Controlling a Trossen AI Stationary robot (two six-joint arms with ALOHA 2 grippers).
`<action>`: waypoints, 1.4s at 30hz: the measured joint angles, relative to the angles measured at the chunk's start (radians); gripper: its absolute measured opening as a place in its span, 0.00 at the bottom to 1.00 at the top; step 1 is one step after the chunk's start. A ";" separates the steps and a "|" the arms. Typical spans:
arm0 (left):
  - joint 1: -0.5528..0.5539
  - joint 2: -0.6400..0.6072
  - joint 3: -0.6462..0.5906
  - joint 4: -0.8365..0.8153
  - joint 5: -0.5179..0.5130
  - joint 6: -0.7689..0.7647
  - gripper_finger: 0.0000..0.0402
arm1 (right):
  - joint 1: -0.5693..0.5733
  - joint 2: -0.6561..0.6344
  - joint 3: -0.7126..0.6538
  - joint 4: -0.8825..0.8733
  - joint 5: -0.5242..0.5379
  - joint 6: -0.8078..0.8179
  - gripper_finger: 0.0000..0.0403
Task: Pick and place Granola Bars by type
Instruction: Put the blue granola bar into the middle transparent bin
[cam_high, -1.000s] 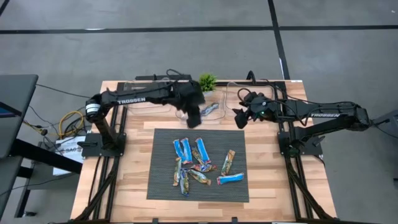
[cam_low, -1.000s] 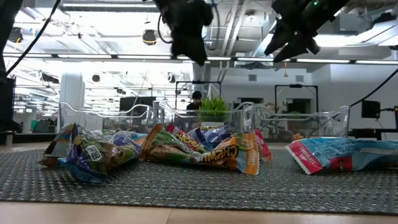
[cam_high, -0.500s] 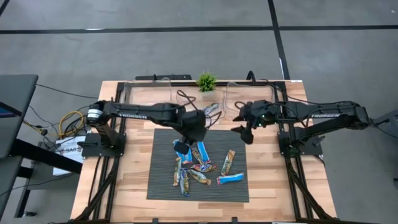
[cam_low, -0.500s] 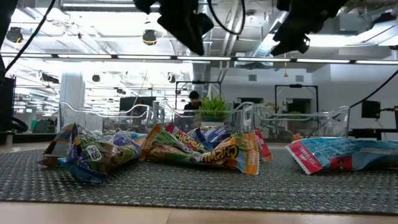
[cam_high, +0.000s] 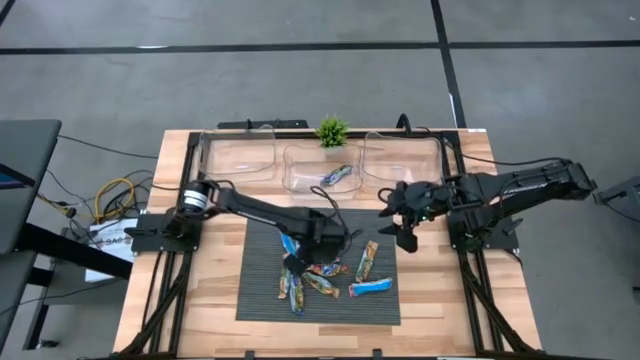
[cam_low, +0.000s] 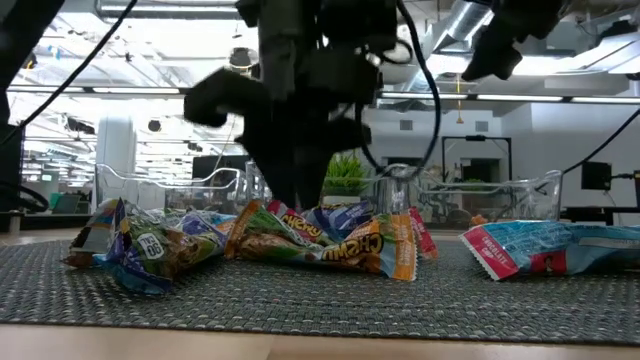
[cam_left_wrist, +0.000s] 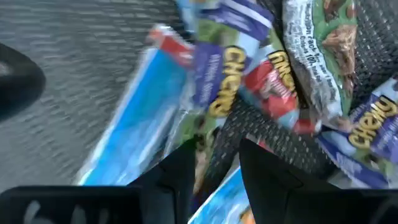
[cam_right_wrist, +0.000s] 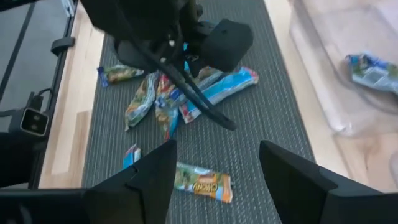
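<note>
The granola bars (cam_high: 322, 265) lie heaped on the dark mat (cam_high: 260, 300) in the middle of the worktop (cam_high: 220, 330), directly under the left gripper (cam_high: 318, 243). Its fingers (cam_left_wrist: 180, 171) are down among them, partly spread, with a bright blue wrapper (cam_left_wrist: 134, 140) just beside one finger and a purple-and-yellow bar (cam_left_wrist: 214, 71) just ahead of the tips. I cannot tell whether any bar is actually pinched between them. One more bar (cam_high: 337, 176) sits alone in the middle clear bin (cam_high: 300, 160), well beyond those fingers.

A second ago the left gripper hung over that bin; since then it has swung back and dropped onto the heap. The right gripper (cam_high: 405, 215) has drifted closer to the mat's edge and hovers beside the pile, its fingers (cam_right_wrist: 152, 177) spread wide and holding nothing, a tan-green bar (cam_right_wrist: 202, 180) lying on the mat between them.
</note>
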 joint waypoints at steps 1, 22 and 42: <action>-0.007 0.014 0.000 0.009 -0.007 0.000 0.29 | 0.004 0.000 0.000 -0.007 0.000 0.008 0.55; -0.028 0.041 0.007 0.166 -0.106 -0.122 0.02 | 0.032 0.000 0.000 -0.027 0.000 0.062 0.55; 0.086 -0.187 0.007 0.119 -0.244 -0.493 0.00 | 0.032 0.000 0.084 -0.032 0.163 0.034 0.55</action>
